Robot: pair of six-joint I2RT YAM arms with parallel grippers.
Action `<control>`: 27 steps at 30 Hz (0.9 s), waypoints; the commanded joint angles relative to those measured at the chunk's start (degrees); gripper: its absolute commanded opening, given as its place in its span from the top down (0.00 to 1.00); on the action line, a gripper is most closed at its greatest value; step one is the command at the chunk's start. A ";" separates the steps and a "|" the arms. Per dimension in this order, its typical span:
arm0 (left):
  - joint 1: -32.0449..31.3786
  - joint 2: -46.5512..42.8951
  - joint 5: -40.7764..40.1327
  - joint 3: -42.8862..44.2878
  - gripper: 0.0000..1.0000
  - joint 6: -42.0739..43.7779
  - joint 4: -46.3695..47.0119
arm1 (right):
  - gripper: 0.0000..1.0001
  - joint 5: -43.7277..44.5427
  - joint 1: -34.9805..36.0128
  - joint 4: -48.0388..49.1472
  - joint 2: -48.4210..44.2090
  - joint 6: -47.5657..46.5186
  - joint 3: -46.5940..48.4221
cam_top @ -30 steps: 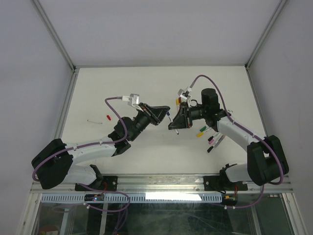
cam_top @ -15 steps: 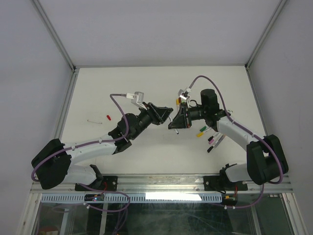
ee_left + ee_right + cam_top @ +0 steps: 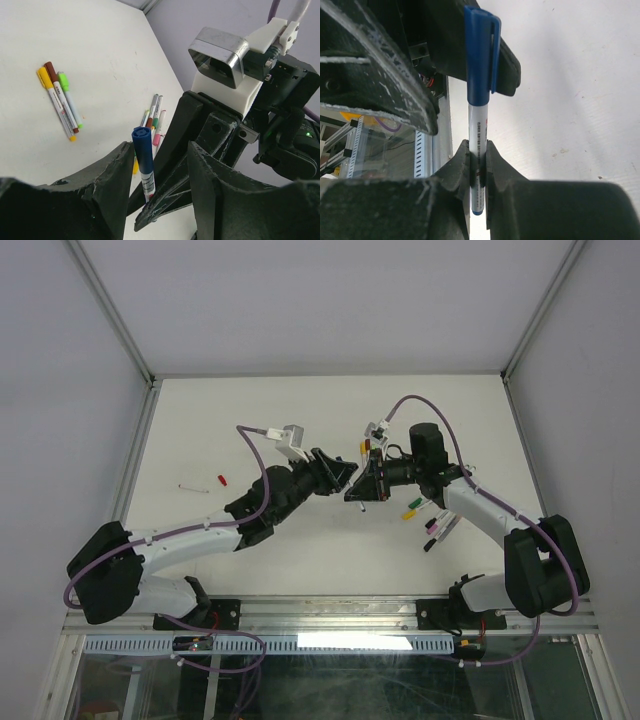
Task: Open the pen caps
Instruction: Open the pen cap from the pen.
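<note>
white table (image 3: 330, 562) | thin barrel (image 3: 192, 487), perhaps a pen's, far left | slotted rail (image 3: 130, 644), near edge

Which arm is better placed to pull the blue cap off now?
Left. The left gripper is open on either side of the blue cap; the right gripper is shut on the pen barrel.

We log our left gripper (image 3: 161, 150), jaws apart. Between them stands a blue pen cap (image 3: 141, 145) on its white barrel (image 3: 147, 184), clamped below by the right gripper (image 3: 151, 206). Three pens (image 3: 61, 102) lie beyond the left finger.
</note>
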 commanded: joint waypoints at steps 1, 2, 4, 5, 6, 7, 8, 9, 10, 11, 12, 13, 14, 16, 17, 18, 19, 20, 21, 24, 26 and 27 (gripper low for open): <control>-0.84 0.54 -1.54 3.18 0.54 -1.19 -1.32 | 1.00 1.15 0.27 1.02 -0.87 -1.55 1.84; -0.92 0.66 -1.73 3.35 0.55 -1.19 -1.31 | 1.00 1.16 0.29 1.02 -0.83 -1.59 1.84; -0.93 0.80 -2.11 3.45 0.59 -1.02 -1.31 | 1.00 1.24 0.29 0.84 -0.88 -1.84 1.87; -0.93 0.78 -2.23 3.54 0.61 -1.01 -1.36 | 1.00 1.25 0.38 0.76 -0.83 -1.92 1.86; -0.93 0.76 -2.30 3.59 0.63 -0.99 -1.44 | 1.00 1.32 0.38 0.74 -0.83 -2.12 1.85; -0.93 0.72 -2.33 3.67 0.66 -1.01 -1.60 | 1.00 1.33 0.35 0.63 -0.84 -2.23 1.85; -0.93 0.70 -2.33 3.76 0.69 -1.01 -1.78 | 1.00 1.33 0.40 0.58 -0.84 -2.25 1.85; -0.93 0.72 -2.37 3.77 0.70 -1.00 -1.92 | 1.00 1.34 0.48 0.53 -0.84 -2.33 1.86; -0.93 0.76 -2.52 3.85 0.71 -0.93 -2.00 | 1.00 1.34 0.53 0.56 -0.87 -2.45 1.85; -0.93 0.80 -2.69 3.95 0.71 -0.92 -2.21 | 1.00 1.34 0.61 0.43 -0.77 -2.61 1.85; -0.93 0.81 -2.95 3.97 0.71 -0.86 -2.36 | 1.00 1.34 0.74 0.32 -0.76 -2.79 1.85; -0.93 0.79 -3.19 3.98 0.71 -0.76 -2.44 | 1.00 1.41 0.81 0.23 -0.70 -2.93 1.85; -0.93 0.82 -3.47 4.12 0.71 -0.70 -2.58 | 1.00 1.42 0.90 0.04 -0.68 -3.10 1.85; -0.93 0.68 -3.72 4.34 0.68 -0.35 -2.80 | 1.00 1.66 1.06 -0.40 -0.65 -3.63 2.01; -0.93 0.62 -3.92 4.45 0.68 -0.12 -3.07 | 1.00 1.73 1.15 -0.55 -0.69 -3.76 2.03; -0.93 0.57 -4.18 4.55 0.67 0.13 -3.20 | 1.00 1.77 1.13 -0.64 -0.66 -3.85 2.03; -0.98 0.37 -4.52 4.63 0.67 0.35 -3.38 | 1.00 1.78 1.17 -0.61 -0.65 -3.87 2.03; -0.94 0.22 -4.97 4.68 0.67 0.62 -3.57 | 1.00 1.78 1.20 -0.65 -0.65 -3.94 2.07; -0.94 0.13 -5.23 4.75 0.67 0.78 -3.65 | 1.00 1.77 1.24 -0.69 -0.65 -3.96 2.02; -0.93 0.12 -5.18 4.84 0.68 0.95 -3.86 | 1.00 1.77 1.34 -0.73 -0.62 -3.97 2.12; -0.93 0.40 -4.66 5.02 0.69 0.93 -3.82 | 1.00 1.78 1.30 -0.77 -0.56 -4.05 2.12; -0.93 0.53 -4.39 5.04 0.70 0.92 -3.88 | 1.00 1.85 1.32 -0.83 -0.50 -4.05 2.12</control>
